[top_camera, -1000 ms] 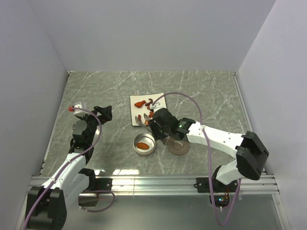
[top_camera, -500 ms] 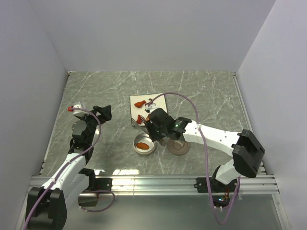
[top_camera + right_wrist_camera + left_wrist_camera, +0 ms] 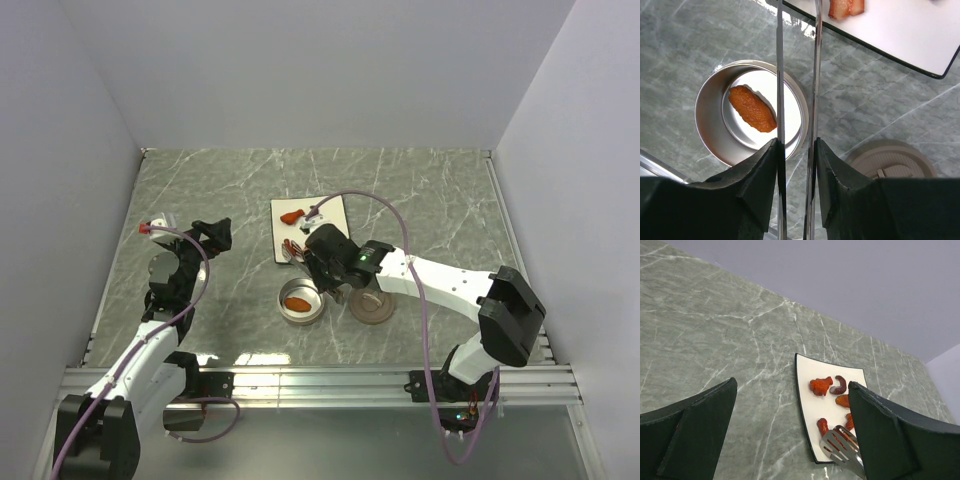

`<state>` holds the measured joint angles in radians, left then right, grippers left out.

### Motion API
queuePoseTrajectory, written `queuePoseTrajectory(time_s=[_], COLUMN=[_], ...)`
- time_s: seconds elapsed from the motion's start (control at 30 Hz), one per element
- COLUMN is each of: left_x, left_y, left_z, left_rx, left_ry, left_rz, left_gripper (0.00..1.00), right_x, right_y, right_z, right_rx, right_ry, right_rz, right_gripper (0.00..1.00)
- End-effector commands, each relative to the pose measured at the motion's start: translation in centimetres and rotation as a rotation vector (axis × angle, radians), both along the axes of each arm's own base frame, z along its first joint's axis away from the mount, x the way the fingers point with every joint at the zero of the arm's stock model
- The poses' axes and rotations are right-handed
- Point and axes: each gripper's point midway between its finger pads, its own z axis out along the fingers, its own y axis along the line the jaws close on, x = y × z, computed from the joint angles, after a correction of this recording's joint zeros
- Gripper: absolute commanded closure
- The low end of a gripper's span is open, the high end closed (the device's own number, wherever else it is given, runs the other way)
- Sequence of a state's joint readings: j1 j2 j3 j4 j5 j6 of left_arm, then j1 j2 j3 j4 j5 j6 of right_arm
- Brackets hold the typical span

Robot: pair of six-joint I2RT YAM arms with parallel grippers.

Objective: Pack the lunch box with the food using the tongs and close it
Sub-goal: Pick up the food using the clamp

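Note:
The lunch box (image 3: 300,320) is a round silver tin with one orange piece of food (image 3: 752,108) lying in it. Its brown lid (image 3: 372,307) lies flat just to its right. More orange, red and dark purple food (image 3: 820,385) sits on the white plate (image 3: 282,232). My right gripper (image 3: 796,165) is shut on the two arms of the tongs (image 3: 780,95), which run over the tin's right rim. The slotted tips of the tongs (image 3: 842,447) hover at the plate's near edge by a red piece (image 3: 823,426). My left gripper (image 3: 795,440) stands open and holds nothing, left of the plate.
The plate (image 3: 810,400) sits just beyond the tin (image 3: 705,100) on the grey marble table top. The lid (image 3: 890,160) has a small handle on top. White walls close in the table on three sides. A metal rail runs along the near edge.
My right gripper has shifted a little left, toward the plate, and has squeezed the tongs' arms closer together. The left arm has barely moved.

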<state>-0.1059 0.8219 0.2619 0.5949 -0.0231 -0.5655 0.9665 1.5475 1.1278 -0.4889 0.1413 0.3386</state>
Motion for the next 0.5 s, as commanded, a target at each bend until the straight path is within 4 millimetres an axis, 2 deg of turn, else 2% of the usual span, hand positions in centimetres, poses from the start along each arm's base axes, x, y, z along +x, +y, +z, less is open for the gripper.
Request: queuePoseTrajectory(time_s=[0.0, 0.17, 0.47], left_x=[-0.1, -0.1, -0.2], left_y=[0.0, 0.1, 0.1], left_z=[1.8, 1.8, 1.8], left_rx=[-0.014, -0.016, -0.017], left_ry=[-0.061, -0.064, -0.064], left_rz=[-0.007, -0.002, -0.002], left_gripper=[0.00, 0.01, 0.00], right_x=[0.8, 1.2, 2.3], right_y=[0.7, 0.4, 0.0], right_z=[2.0, 2.8, 5.8], right_rx=[0.026, 0.027, 0.056], right_ry=[-0.049, -0.074, -0.141], right_rz=[-0.001, -0.018, -0.051], right_gripper=[0.59, 0.61, 0.61])
